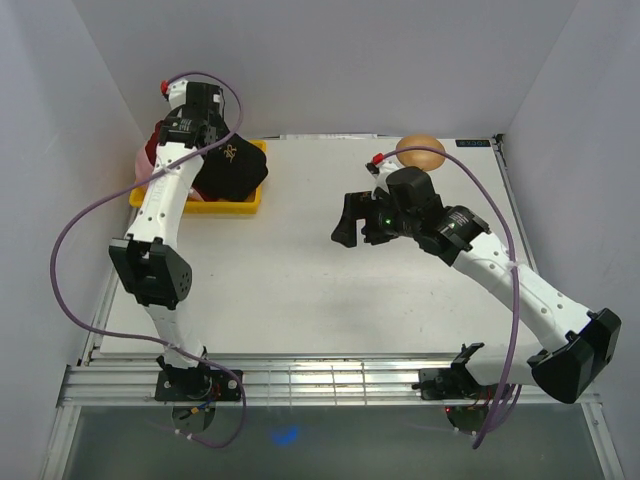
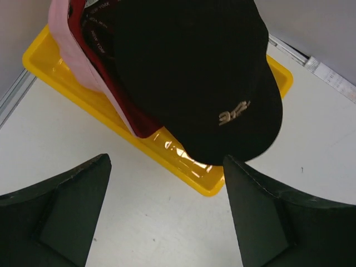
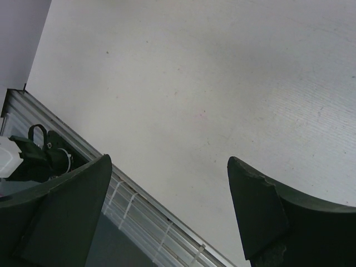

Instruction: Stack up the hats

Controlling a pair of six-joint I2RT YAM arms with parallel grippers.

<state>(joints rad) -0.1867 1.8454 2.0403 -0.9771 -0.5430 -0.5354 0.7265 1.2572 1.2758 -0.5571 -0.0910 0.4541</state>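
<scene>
overhead and close left wrist share yellow tray (image 1: 248,204).

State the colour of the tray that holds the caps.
The tray is bright yellow, and it shows best in the left wrist view.

A pale embroidered logo (image 2: 233,113) is carried on the front of the black cap (image 2: 189,67), which lies uppermost in the hat pile at the far left. It resembles a stylised "3A", but the characters cannot be told with certainty. White lettering, apparently "NEW YORK", is repeated along the inner band (image 2: 95,34) of the dark red cap (image 2: 136,114). Marks on the pale strip (image 2: 328,75) at the table's back edge are too small to be read.
</scene>
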